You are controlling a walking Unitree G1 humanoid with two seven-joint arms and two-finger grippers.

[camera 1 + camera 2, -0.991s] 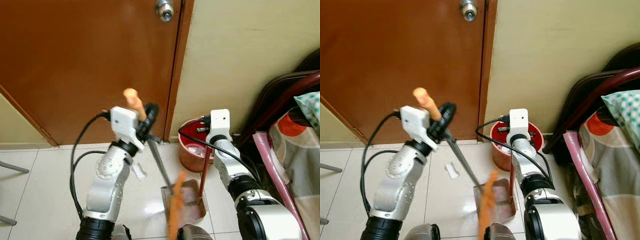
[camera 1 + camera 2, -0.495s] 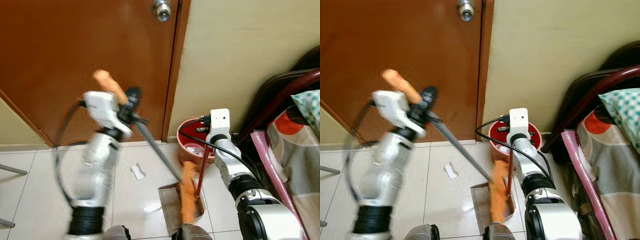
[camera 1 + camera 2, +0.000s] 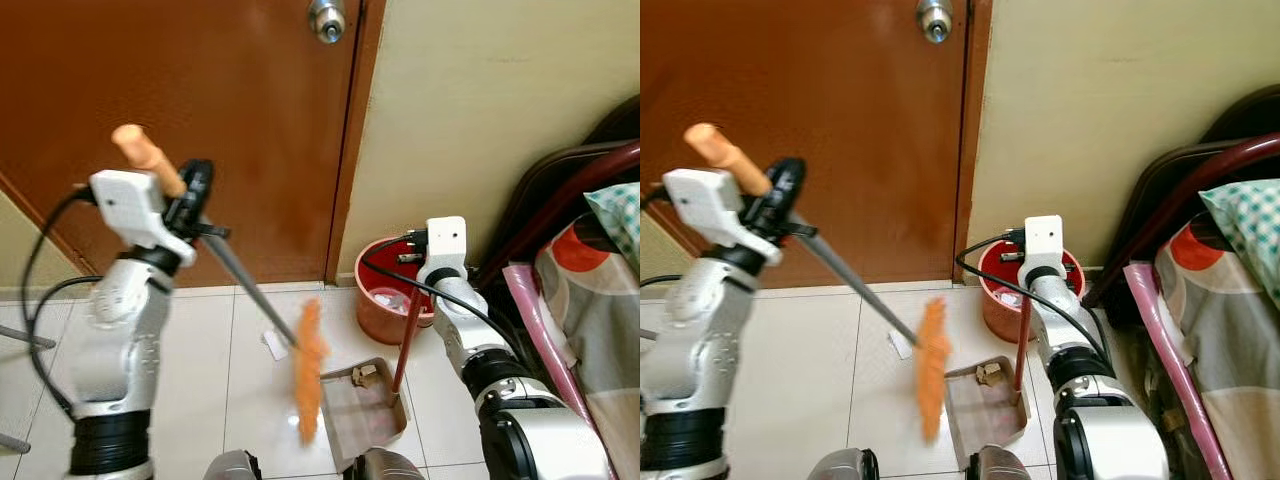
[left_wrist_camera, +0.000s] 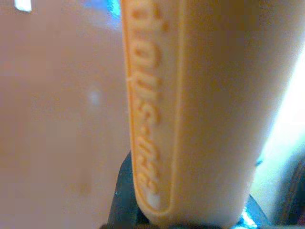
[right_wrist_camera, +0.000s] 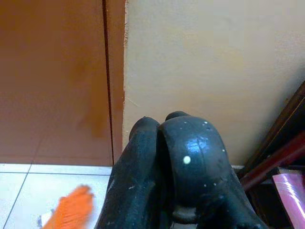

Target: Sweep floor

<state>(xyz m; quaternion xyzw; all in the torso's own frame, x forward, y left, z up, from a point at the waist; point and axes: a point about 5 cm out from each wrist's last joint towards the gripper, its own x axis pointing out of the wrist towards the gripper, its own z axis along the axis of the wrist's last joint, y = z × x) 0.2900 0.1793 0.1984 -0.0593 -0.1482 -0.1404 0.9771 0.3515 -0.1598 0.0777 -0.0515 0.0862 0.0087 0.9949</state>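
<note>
My left gripper (image 3: 190, 198) is shut on a broom's orange grip (image 4: 190, 109), held high in front of the door. Its grey shaft (image 3: 250, 290) slants down to the blurred orange bristles (image 3: 308, 365), which hang over the tile just left of the dustpan. A white paper scrap (image 3: 900, 345) lies on the floor right by the bristles. The brown dustpan (image 3: 370, 410) rests on the floor with small debris (image 3: 362, 375) inside. My right gripper (image 3: 418, 298) is shut on the top of the pan's upright red handle (image 3: 405, 345); its black fingers (image 5: 190, 157) are pressed together.
A red bucket (image 3: 380, 300) stands against the wall behind the dustpan. The brown door (image 3: 180, 100) with a metal knob (image 3: 328, 18) is straight ahead. A bed with pink and patterned bedding (image 3: 590, 320) and a dark wooden frame (image 3: 570, 190) closes off the right.
My left arm swung left and drew the broom head out of the dustpan onto the tile beside the paper scrap. Debris now shows in the pan. My right gripper stayed put.
</note>
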